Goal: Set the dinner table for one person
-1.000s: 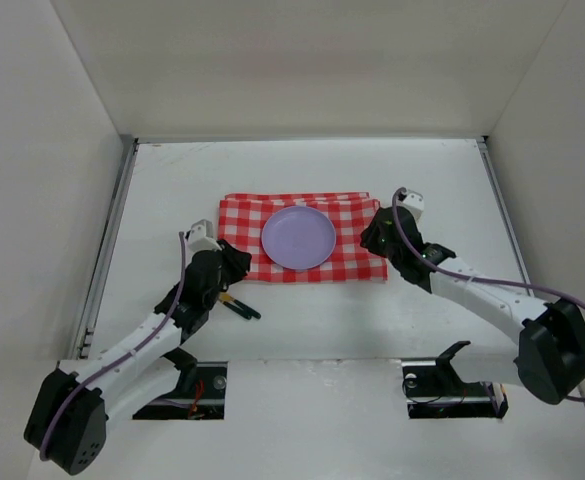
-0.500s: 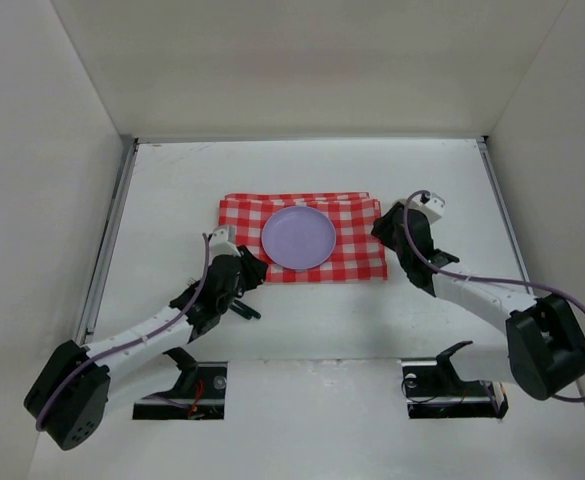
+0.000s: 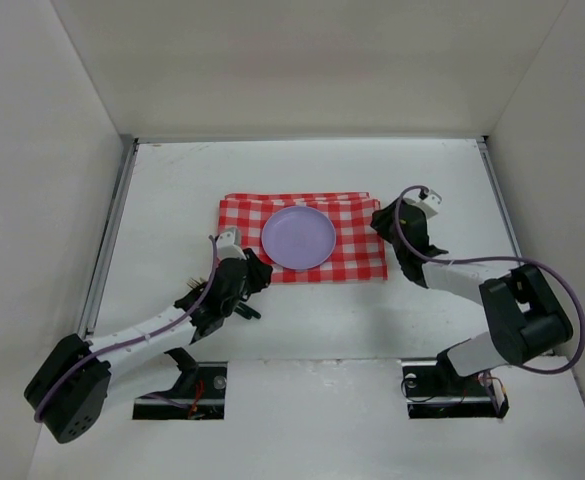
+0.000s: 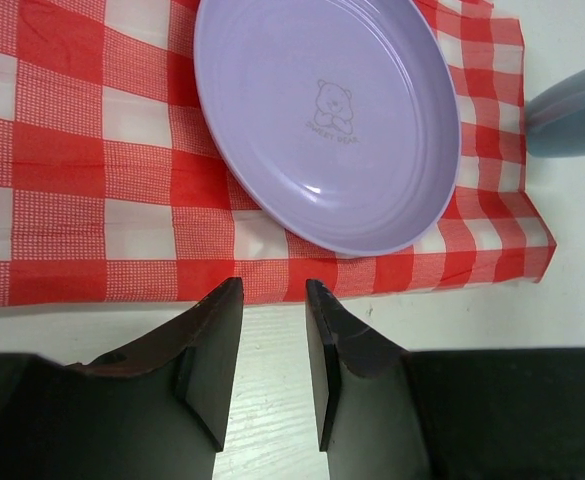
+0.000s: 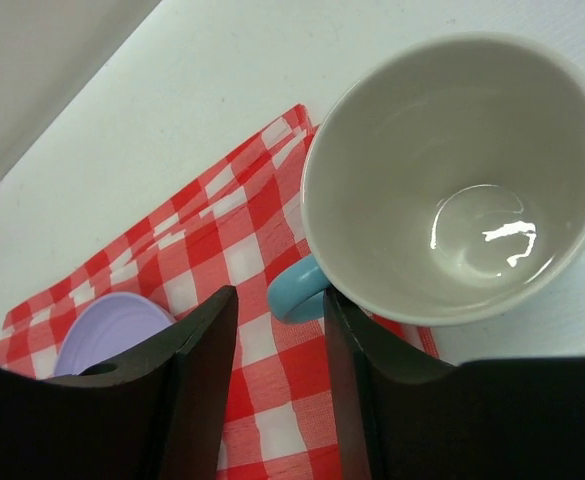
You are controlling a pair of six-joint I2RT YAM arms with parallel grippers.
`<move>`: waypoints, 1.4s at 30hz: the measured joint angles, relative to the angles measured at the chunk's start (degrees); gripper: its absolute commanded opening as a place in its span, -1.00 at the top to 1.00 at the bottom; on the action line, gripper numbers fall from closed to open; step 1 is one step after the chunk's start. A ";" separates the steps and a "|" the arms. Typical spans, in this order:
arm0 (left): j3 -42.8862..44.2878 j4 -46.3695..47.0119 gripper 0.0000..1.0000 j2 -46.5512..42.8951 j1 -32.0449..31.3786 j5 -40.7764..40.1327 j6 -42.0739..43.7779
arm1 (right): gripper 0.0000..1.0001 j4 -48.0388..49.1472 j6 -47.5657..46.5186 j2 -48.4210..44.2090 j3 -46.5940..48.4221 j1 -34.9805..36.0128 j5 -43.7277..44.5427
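Since a second back my left gripper (image 4: 272, 290) has slid toward 4 o'clock, along the near edge of the checkered cloth (image 4: 62, 160). Its fingers are spread a little with nothing between them, tips just short of the hem. Meanwhile the dark utensil (image 3: 250, 313) has stayed put on the table at 7 o'clock of the purple plate (image 4: 322, 110), now partly under my left forearm. I read that as not picked up, so it is still to be laid beside the plate. What kind of utensil it is, I cannot tell.

My right arm has folded its elbow in, and the right gripper (image 5: 280, 295) has moved slightly toward 12 o'clock. Its fingers are spread and not pinching. The blue handle (image 5: 294, 292) of the mug (image 5: 462, 180) shows just past the gap between the tips; whether they touch it, I can't tell. The mug stands upright and empty at 3 o'clock of the plate, at the cloth's right edge. It looks placed, so the right hand is likely free to back off.

The dinner table is the big white top under everything, with grey rails (image 3: 109, 230) along its 9 and 3 o'clock sides. The cloth lies mid-table with the plate centred on it.

In the way:
- The plate rim sits close ahead of the left fingers at 12 o'clock.
- My own left arm covers part of the utensil.
- The mug handle is right in the right gripper's line, so a careless pull could tip the mug.
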 measured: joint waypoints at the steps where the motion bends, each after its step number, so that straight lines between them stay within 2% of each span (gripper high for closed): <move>1: 0.00 0.00 0.41 0.00 -0.31 -0.22 -0.02 | 0.16 0.63 0.22 0.52 -0.02 0.00 0.00; 4: 0.00 0.00 0.41 0.02 -1.25 -0.81 -0.15 | 0.22 2.49 1.16 2.40 -0.02 0.00 0.04; 9: 0.00 0.00 0.41 0.02 -1.95 -1.49 -0.20 | 0.52 4.66 3.26 4.70 -0.13 0.04 0.46; 15: 0.00 0.00 0.41 0.02 -2.10 -1.77 -0.20 | 0.71 7.63 4.09 3.76 -2.43 0.04 1.73; 19: 0.07 0.00 0.41 0.11 -2.43 -1.84 -0.20 | 0.74 7.87 3.91 0.04 -5.55 0.04 2.14; 26: 0.35 0.09 0.41 0.57 -2.73 -2.08 -0.20 | 0.63 5.64 4.37 -6.62 -9.86 0.02 2.40; 28: 0.42 0.09 0.41 0.57 -2.75 -2.14 -0.20 | 0.53 4.46 4.48 -6.95 -9.73 0.02 2.14; 30: 0.44 0.15 0.41 0.57 -2.75 -2.21 -0.20 | 0.37 3.23 4.48 -6.95 -9.18 0.02 1.73; 42: 0.44 0.17 0.40 0.42 -2.73 -2.23 -0.17 | 0.07 -6.38 0.63 -2.14 -2.91 -2.67 -0.37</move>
